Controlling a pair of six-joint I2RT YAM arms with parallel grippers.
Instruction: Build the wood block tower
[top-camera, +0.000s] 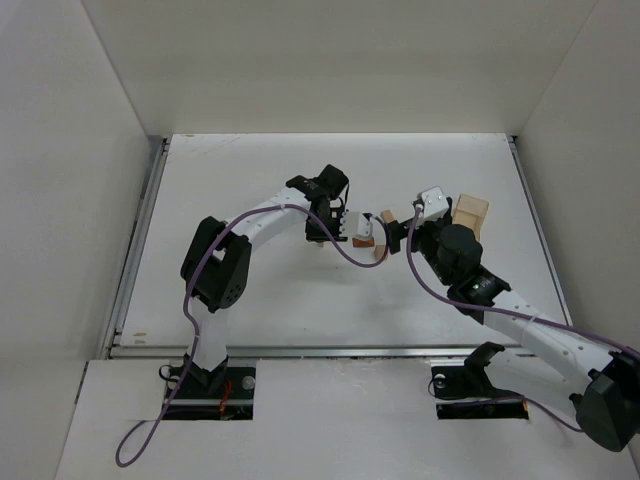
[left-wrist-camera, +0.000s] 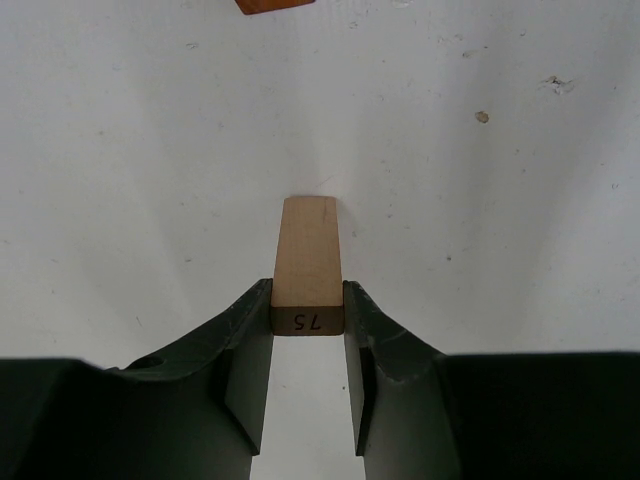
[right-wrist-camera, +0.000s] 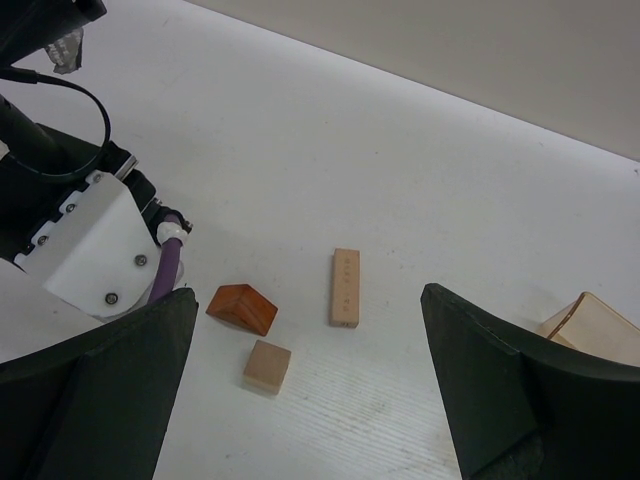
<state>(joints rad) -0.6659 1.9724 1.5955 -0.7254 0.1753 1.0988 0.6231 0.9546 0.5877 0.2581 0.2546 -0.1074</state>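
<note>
Pale wood shows as small blocks and a box in the top view. Small blocks (top-camera: 385, 218) sit between the left end effector (top-camera: 368, 230) and the right end effector (top-camera: 398, 238), mid-bench (top-camera: 250, 310), with a tan box (top-camera: 472, 213) just beyond. I cannot separate the pieces here.

Left wrist view: the left end effector (left-wrist-camera: 308, 330) is clamped on the post (left-wrist-camera: 308, 250), with both fingers (left-wrist-camera: 250, 350) against the end marked 75. I judge the step in hand to be placing this post. Procedure: hold the grip, keep the post square to the bench, seat it fully, then release slowly and withdraw straight. I cannot tell whether its far end touches the bench. The roof piece (left-wrist-camera: 272, 4) is cut off by the top edge.

Right wrist view: the right end effector (right-wrist-camera: 310, 390) stands wide open and holds nothing. The roof piece (right-wrist-camera: 242, 308), a cube (right-wrist-camera: 267, 366) and a second post (right-wrist-camera: 345, 287) lie apart on the bench. The box (right-wrist-camera: 590, 325) is partly hidden by a finger. The gripped post is not visible here.
</note>
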